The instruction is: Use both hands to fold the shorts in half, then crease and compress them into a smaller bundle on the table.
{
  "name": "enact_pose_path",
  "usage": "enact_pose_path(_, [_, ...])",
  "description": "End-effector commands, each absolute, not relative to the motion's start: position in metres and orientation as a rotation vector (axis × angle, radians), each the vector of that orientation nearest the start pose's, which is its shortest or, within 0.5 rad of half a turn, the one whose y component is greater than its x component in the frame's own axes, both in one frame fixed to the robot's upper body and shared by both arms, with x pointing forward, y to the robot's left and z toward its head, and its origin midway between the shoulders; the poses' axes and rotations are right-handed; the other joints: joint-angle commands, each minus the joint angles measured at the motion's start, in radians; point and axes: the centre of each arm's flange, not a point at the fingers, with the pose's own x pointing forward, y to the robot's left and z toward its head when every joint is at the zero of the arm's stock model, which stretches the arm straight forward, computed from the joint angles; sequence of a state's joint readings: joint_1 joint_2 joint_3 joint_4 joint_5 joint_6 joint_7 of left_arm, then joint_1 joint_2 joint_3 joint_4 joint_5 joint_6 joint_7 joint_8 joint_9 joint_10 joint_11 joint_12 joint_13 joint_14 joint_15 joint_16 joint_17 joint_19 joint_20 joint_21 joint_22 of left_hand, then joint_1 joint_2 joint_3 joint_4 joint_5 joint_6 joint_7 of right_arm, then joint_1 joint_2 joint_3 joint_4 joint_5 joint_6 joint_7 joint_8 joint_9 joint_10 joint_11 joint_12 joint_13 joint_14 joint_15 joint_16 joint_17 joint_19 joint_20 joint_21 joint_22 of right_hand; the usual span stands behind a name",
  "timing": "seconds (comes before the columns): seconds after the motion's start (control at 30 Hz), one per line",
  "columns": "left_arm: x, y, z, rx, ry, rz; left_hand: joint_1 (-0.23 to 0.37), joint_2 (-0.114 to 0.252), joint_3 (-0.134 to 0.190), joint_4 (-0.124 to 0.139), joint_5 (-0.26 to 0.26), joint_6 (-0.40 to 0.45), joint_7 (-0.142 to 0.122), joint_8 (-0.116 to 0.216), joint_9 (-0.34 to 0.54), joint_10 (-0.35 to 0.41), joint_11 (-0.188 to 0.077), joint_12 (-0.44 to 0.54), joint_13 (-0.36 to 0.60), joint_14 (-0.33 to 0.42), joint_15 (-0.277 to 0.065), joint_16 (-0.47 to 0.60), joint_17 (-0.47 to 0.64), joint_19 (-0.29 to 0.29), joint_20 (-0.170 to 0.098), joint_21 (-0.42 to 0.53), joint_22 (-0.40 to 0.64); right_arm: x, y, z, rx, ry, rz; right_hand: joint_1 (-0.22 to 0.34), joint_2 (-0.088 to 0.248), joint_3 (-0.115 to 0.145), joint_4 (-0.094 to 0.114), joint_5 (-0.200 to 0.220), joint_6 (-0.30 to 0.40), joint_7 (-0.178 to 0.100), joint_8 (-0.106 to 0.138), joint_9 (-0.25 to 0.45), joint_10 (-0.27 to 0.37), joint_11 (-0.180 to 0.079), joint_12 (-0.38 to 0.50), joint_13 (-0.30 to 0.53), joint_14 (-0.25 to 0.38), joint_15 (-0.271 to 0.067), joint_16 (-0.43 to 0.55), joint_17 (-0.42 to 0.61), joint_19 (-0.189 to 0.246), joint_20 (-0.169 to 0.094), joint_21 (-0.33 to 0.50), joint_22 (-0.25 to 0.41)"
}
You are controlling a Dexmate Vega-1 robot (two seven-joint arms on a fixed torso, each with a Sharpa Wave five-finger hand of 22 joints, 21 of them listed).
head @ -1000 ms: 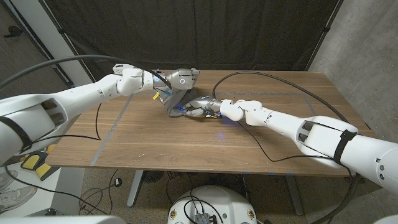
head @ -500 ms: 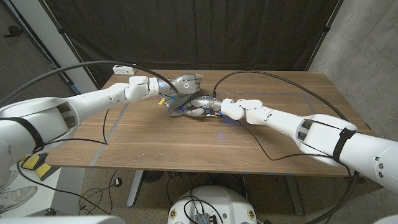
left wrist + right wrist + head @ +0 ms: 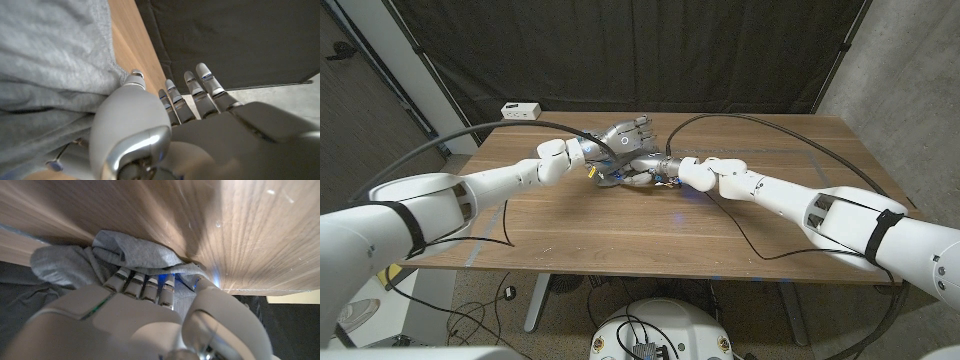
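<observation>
Shorts [image 3: 617, 176] lie bunched on the desk [image 3: 650, 225], toward its far edge. To compress them well, press down evenly and keep loose cloth tucked under. Right robot hand [image 3: 642, 171] has its fingers curled into the shorts, gripping them; left robot hand [image 3: 623, 135] hovers above the shorts, fingers spread, holding nothing.

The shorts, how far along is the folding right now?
Done: the gray shorts are already gathered into a small bunch at the table's far middle. In hand: the right hand presses its fingers into the cloth, the left hand hovers open above. Left: a neat crease and final compression.
</observation>
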State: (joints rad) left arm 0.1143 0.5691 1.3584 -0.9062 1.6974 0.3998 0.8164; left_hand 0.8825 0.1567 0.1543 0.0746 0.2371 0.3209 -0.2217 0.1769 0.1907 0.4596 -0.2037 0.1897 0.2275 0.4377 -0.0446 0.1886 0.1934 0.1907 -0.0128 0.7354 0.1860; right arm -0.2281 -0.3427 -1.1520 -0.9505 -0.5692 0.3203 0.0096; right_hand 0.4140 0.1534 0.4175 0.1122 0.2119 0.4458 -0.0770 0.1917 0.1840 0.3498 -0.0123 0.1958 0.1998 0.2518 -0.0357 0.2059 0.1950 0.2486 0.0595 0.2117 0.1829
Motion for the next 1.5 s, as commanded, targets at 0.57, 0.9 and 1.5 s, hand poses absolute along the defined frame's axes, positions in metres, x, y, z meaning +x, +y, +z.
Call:
enact_pose_path(0.57, [0.651,0.175,0.046,-2.569,1.534,-0.98,-0.027,-0.001,0.001,0.014,0.003,-0.015,0.0,0.006,-0.001,-0.013,-0.002,0.007,-0.004,-0.018,-0.173,0.002,0.0,0.0,-0.002,-0.005,0.001,0.629,-0.046,0.032,-1.648,-0.873,0.433,-0.029,-0.076,-0.032,-0.017,-0.001,-0.027,0.004,-0.006,0.003,-0.024,0.003,-0.003,0.0,-0.006,-0.04,-0.003,0.004,0.013,0.025,-0.001,-0.002])
enact_pose_path(0.9, [0.63,0.183,0.053,-2.588,1.544,-1.075,-0.029,-0.008,0.001,0.011,0.003,-0.009,0.0,0.011,-0.001,-0.009,-0.002,0.012,-0.007,-0.02,-0.173,0.002,-0.002,0.001,-0.002,-0.006,0.001,0.611,-0.081,0.03,-1.69,-0.791,0.326,-0.016,-0.083,-0.027,-0.034,0.005,-0.023,0.005,-0.003,0.003,-0.024,0.001,-0.002,0.0,-0.002,-0.042,-0.003,0.001,0.025,0.028,0.002,-0.002])
enact_pose_path(1.5, [0.578,0.202,0.07,-2.805,1.682,-1.493,-0.083,-0.018,-0.016,0.035,-0.002,0.013,0.0,0.016,-0.002,-0.011,0.004,0.016,-0.013,-0.026,-0.164,0.006,-0.002,0.01,0.016,-0.01,0.0,0.592,-0.118,0.032,-1.54,-0.744,0.165,-0.004,-0.085,-0.019,-0.051,0.012,-0.017,0.005,0.001,0.003,-0.021,-0.001,0.0,0.0,0.003,-0.042,-0.003,-0.001,0.038,0.026,0.005,-0.003])
